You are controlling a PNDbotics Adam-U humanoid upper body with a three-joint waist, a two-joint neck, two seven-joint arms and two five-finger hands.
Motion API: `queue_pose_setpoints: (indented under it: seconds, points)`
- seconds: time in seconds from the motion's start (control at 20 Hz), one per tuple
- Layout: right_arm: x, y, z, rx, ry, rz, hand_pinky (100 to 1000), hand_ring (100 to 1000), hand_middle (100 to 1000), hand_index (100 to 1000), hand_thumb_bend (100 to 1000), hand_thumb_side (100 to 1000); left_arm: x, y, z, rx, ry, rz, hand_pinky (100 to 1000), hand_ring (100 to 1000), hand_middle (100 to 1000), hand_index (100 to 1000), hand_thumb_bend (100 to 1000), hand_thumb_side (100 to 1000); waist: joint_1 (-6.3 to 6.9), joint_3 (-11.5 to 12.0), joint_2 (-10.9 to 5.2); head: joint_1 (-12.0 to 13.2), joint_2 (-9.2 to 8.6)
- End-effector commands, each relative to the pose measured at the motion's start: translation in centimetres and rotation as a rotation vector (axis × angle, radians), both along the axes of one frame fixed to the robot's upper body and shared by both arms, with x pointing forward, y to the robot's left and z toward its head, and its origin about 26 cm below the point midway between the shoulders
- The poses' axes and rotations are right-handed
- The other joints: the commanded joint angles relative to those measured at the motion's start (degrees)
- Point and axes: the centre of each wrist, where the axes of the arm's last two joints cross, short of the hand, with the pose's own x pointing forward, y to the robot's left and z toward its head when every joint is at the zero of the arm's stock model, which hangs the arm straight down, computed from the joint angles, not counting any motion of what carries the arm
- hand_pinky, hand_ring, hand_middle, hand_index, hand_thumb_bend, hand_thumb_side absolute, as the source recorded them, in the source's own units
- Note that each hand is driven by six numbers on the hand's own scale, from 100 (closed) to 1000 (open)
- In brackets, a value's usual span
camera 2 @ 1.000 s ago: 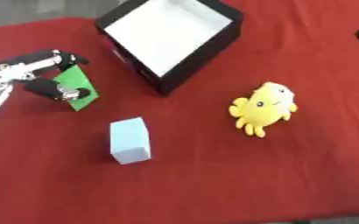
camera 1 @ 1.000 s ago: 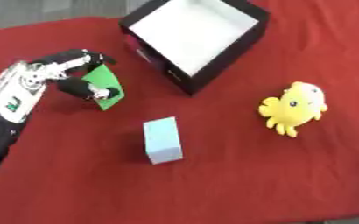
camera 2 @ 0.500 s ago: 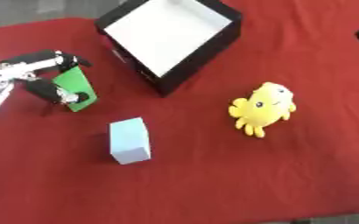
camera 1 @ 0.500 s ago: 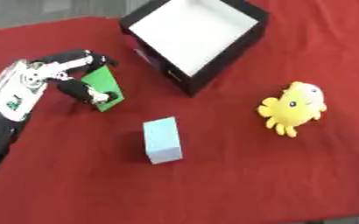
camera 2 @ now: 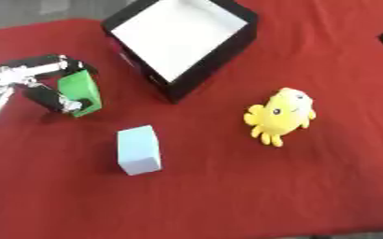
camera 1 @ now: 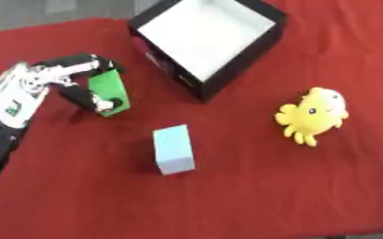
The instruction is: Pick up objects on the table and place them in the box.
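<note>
My left hand [camera 1: 60,77] reaches in from the left, fingers and thumb curled round the green rectangular block [camera 1: 110,91].

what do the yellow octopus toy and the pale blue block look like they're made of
The yellow octopus toy looks like soft plush: rounded, fuzzy edges and stubby legs. The pale blue block looks rigid and matte, with flat faces and crisp corners; foam, card or plastic, I cannot tell which.
</note>
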Motion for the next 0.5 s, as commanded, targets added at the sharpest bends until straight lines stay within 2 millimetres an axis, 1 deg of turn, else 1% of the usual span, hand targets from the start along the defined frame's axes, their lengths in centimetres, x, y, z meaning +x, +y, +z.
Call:
queue_pose_setpoints:
  seconds: [0.05,0.25,0.5]
  points:
    - [0.0,-0.1,1.0,-0.034,-0.014,0.001,861,760,768,920,100,532,-0.2,0.2,1.7,-0.009,-0.052,-0.021,650,591,682,891,258,100,-0.72,-0.14,-1.04,0.0,-0.3]
    - [0.0,-0.1,1.1,-0.032,-0.014,0.002,861,760,768,920,100,532,-0.5,-0.1,2.9,-0.044,-0.088,-0.044,639,574,675,889,237,100,-0.59,-0.25,-1.15,-0.13,-0.56]
    - [0.0,-0.1,1.3,-0.031,-0.014,0.002,861,760,768,920,100,533,-1.6,0.1,5.3,-0.085,-0.199,-0.111,632,555,660,888,303,100,-0.33,-0.39,-1.17,-0.46,-0.64]
